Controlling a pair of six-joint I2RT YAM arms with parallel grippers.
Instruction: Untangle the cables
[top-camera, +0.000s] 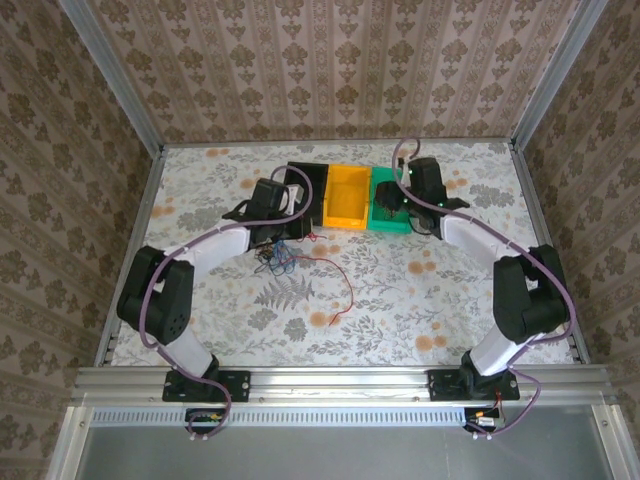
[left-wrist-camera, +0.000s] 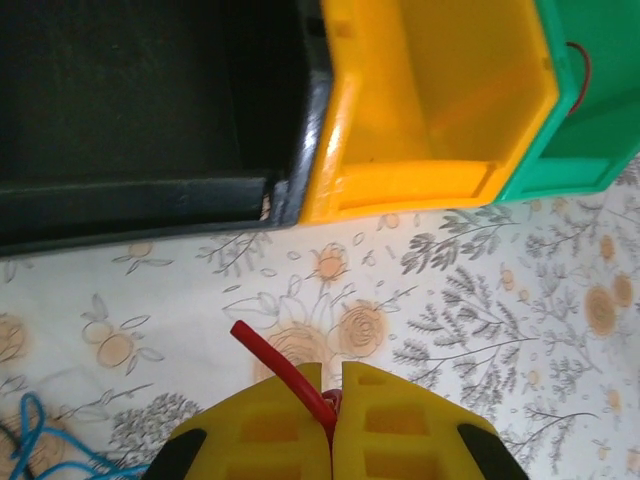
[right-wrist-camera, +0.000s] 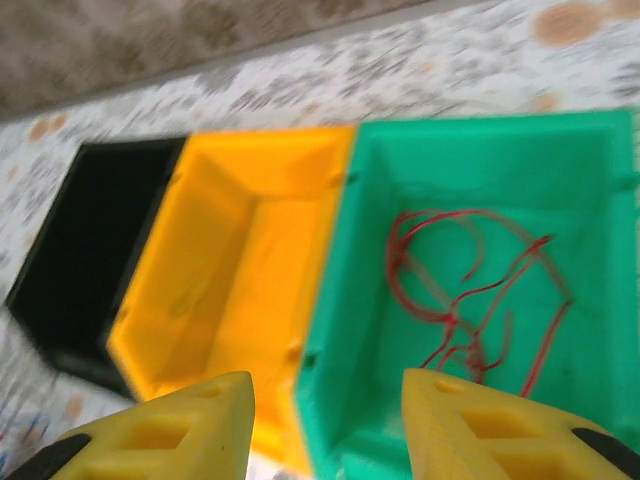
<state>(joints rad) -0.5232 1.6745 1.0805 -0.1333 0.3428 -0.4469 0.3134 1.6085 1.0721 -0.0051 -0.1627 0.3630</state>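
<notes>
Over the green bin (right-wrist-camera: 480, 125), my right gripper (right-wrist-camera: 328, 385) hung open above red wires (right-wrist-camera: 470, 290) lying inside. My left gripper (left-wrist-camera: 332, 378) pinched another red wire (left-wrist-camera: 275, 360) near the tangle (top-camera: 275, 258). Looked like sorting out reds, so next up was probably a slow pull free.

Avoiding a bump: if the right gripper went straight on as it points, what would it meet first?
Likely the near rim where the green bin and yellow bin adjoin; the right gripper aims there, though depth is unclear.
</notes>
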